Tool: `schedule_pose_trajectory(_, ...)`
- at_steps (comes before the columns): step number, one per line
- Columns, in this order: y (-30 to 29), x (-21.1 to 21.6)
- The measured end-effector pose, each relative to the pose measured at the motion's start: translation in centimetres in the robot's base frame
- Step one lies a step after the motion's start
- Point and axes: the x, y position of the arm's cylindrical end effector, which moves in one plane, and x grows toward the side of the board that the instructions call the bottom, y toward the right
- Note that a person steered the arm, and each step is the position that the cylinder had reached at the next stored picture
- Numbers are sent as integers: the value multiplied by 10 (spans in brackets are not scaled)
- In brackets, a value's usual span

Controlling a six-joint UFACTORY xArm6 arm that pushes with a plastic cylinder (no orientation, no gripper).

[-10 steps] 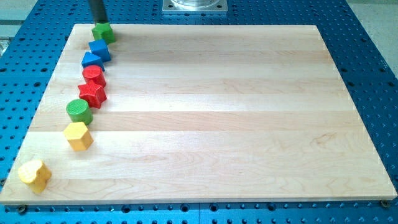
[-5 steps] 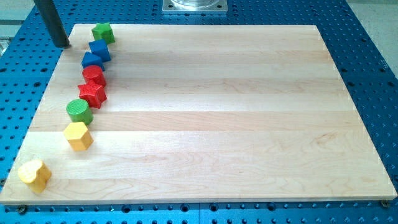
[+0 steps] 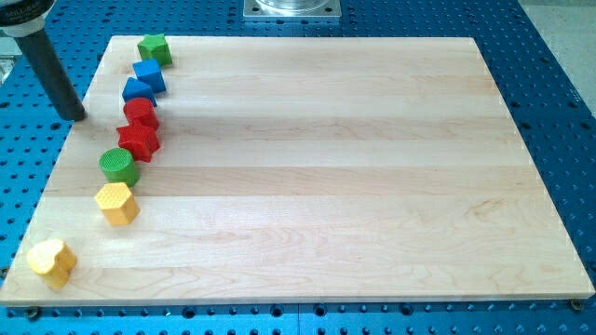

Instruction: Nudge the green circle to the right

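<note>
The green circle (image 3: 119, 166) lies near the left edge of the wooden board (image 3: 317, 167), between a red star block (image 3: 139, 141) above it and a yellow hexagon block (image 3: 117, 203) below it. My tip (image 3: 73, 115) is at the board's left edge, above and to the left of the green circle. It touches no block.
A line of blocks runs down the left side: a green star block (image 3: 154, 47), a blue cube (image 3: 149, 74), a blue triangle block (image 3: 137, 91), a red cylinder (image 3: 141, 112). A yellow heart-like block (image 3: 51, 261) sits at the bottom left corner. A metal mount (image 3: 291, 8) shows at the top.
My tip has moved from beside the green star block at the board's top to the left and down the view, at the board's left edge. No block has moved.
</note>
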Motion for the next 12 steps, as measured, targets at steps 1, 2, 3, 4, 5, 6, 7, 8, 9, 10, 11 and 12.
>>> schedule_pose_trajectory(1,1,0)
schedule_pose_trajectory(2,1,66)
schedule_pose_trajectory(3,0,75)
schedule_pose_trajectory(4,0,80)
schedule_pose_trajectory(5,0,118)
schedule_pose_trajectory(6,0,121)
schedule_pose_trajectory(7,0,128)
schedule_pose_trajectory(8,0,127)
schedule_pose_trajectory(9,1,129)
schedule_pose_trajectory(10,0,131)
schedule_pose_trajectory(11,19,126)
schedule_pose_trajectory(12,83,98)
